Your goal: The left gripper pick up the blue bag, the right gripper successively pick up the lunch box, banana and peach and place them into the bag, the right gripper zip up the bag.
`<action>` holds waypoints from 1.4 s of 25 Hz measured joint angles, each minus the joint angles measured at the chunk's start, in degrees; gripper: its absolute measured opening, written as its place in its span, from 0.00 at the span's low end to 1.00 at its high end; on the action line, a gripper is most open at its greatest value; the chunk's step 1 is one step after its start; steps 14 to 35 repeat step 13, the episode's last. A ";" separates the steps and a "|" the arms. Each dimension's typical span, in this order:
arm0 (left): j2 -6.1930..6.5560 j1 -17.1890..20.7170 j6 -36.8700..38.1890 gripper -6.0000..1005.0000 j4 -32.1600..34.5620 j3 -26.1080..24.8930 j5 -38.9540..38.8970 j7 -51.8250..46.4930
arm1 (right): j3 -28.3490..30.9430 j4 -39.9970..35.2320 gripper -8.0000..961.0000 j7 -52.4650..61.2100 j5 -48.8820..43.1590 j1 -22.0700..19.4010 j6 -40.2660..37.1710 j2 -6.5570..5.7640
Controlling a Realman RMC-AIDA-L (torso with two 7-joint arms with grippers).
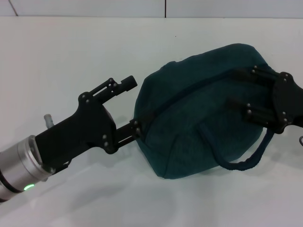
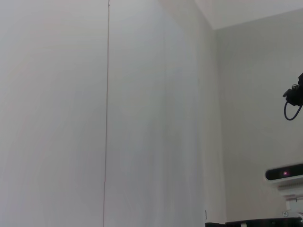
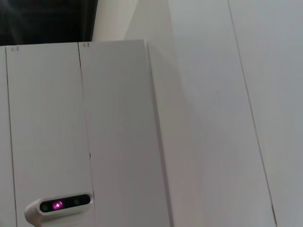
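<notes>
Head view: the blue bag [image 1: 199, 113] is seen lying on the white table [image 1: 71, 56], right of centre, bulging and apparently zipped along its long seam; none of the lunch box, banana or peach is visible, so packing is judged done and the zip-up step near its end. One cord handle [image 1: 236, 158] loops out at the near side. Dark teal fabric, soft, likely to sag if released unevenly. The left gripper [image 1: 133, 108] is set at the bag's left end, fingers spread, the lower one above the fabric edge. The right gripper [image 1: 244, 90] is laid over the bag's right end by the zipper line, fingers apart. For a clean finish, the left end should be braced while the pull is drawn fully along the seam. Both wrist views show only walls and mounted cameras.
</notes>
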 joint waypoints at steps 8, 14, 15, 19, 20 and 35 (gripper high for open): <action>-0.03 0.26 0.57 0.71 -1.20 0.00 -0.11 0.06 | 0.00 0.20 0.68 -0.03 0.00 -0.02 1.41 0.38; -0.03 0.26 0.64 0.71 -1.41 -0.07 -0.24 0.06 | 0.00 0.08 0.68 -0.11 0.00 -0.05 1.43 0.48; -0.03 0.26 0.64 0.71 -1.41 -0.07 -0.24 0.06 | 0.00 0.08 0.68 -0.11 0.00 -0.05 1.43 0.48; -0.03 0.26 0.64 0.71 -1.41 -0.07 -0.24 0.06 | 0.00 0.08 0.68 -0.11 0.00 -0.05 1.43 0.48; -0.03 0.26 0.64 0.71 -1.41 -0.07 -0.24 0.06 | 0.00 0.08 0.68 -0.11 0.00 -0.05 1.43 0.48; -0.03 0.26 0.64 0.71 -1.41 -0.07 -0.24 0.06 | 0.00 0.08 0.68 -0.11 0.00 -0.05 1.43 0.48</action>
